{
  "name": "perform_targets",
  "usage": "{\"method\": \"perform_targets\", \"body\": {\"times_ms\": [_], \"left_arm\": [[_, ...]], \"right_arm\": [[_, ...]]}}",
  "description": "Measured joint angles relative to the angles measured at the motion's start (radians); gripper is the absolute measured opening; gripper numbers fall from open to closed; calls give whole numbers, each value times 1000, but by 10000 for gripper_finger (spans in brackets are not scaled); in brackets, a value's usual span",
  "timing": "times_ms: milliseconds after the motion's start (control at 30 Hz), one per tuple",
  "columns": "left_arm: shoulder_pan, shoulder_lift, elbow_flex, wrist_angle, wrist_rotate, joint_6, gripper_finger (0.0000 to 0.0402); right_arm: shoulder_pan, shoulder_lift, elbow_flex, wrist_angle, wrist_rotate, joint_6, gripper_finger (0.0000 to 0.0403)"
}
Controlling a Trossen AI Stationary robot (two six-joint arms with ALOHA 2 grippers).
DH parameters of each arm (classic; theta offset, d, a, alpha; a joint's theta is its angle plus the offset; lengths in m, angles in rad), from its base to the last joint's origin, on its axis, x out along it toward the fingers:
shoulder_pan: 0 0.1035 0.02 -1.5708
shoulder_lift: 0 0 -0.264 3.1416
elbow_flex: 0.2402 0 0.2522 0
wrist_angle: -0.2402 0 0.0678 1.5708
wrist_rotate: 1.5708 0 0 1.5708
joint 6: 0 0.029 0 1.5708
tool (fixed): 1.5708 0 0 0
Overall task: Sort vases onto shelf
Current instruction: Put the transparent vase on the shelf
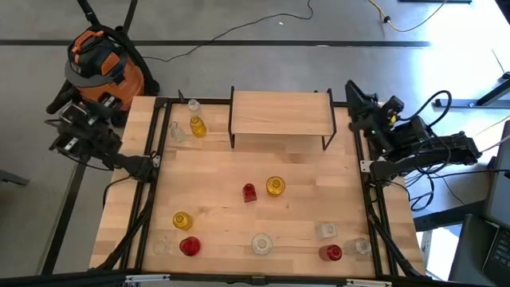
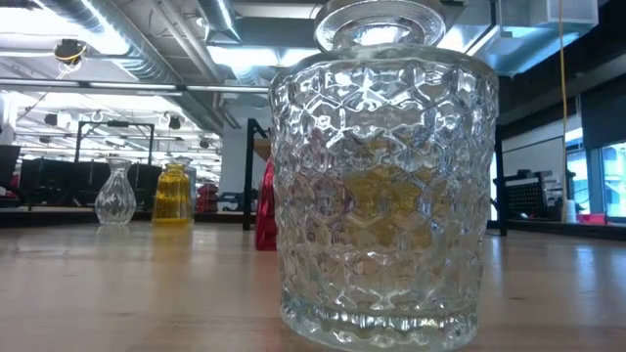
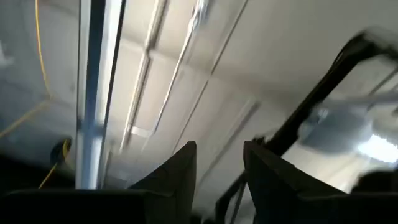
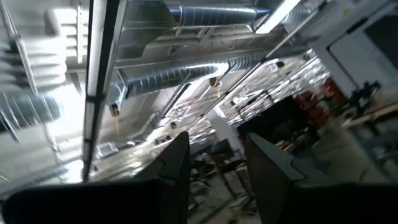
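Observation:
The shelf (image 1: 279,114), a light-wood board on thin black legs, stands at the table's far edge with nothing on it. Small glass vases stand upright on the tabletop. Clear (image 1: 194,104) and yellow (image 1: 198,126) ones are left of the shelf, red (image 1: 249,192) and yellow (image 1: 275,186) ones mid-table, and several more stand along the near edge. One clear faceted vase (image 2: 381,176) fills the low view. My left gripper (image 3: 219,177) is raised beside the table's left edge (image 1: 73,129). My right gripper (image 4: 217,177) is raised beside the right edge (image 1: 360,100). Both are open, tilted upward and hold nothing.
An orange and black vacuum cleaner (image 1: 102,64) stands on the floor beyond the table's far left corner. Cables run over the floor behind the table. Black frame rails (image 1: 151,199) run along the table's left and right sides. Bare wood lies between the shelf and the mid-table vases.

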State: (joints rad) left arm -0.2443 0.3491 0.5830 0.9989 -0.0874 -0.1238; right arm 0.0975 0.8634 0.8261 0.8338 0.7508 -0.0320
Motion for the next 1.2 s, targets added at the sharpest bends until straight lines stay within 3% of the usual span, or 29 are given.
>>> {"method": "perform_targets", "body": {"times_ms": [67, 133, 300, 367, 433, 567, 733, 900, 1200], "left_arm": [[0, 67, 105, -239, -59, -4, 126], [-1, 110, 208, -595, -200, -23, 126], [0, 222, 441, -1456, -705, -227, 126], [0, 258, 508, -1665, -858, -356, 126], [10, 266, 556, -1841, -922, -456, 126], [90, 263, 606, -2110, -916, -707, 126], [227, 270, 603, -2362, -727, -918, 126], [346, 324, 537, -2379, -577, -907, 126], [666, 482, 483, -2331, -512, -736, 126]], "right_arm": [[0, 23, 31, 0, 1, -54, 117], [0, 39, 59, 2, 2, -81, 117], [0, 53, 77, -1, 9, -104, 117], [0, 50, 77, -10, 9, -104, 117], [0, 49, 77, -23, 9, -104, 117], [0, 49, 77, -24, 35, -104, 117], [0, 58, 77, -29, 91, -104, 117], [-15, 63, 78, -26, 103, -104, 117], [-73, 64, 78, -30, 65, -11, 117]]}}
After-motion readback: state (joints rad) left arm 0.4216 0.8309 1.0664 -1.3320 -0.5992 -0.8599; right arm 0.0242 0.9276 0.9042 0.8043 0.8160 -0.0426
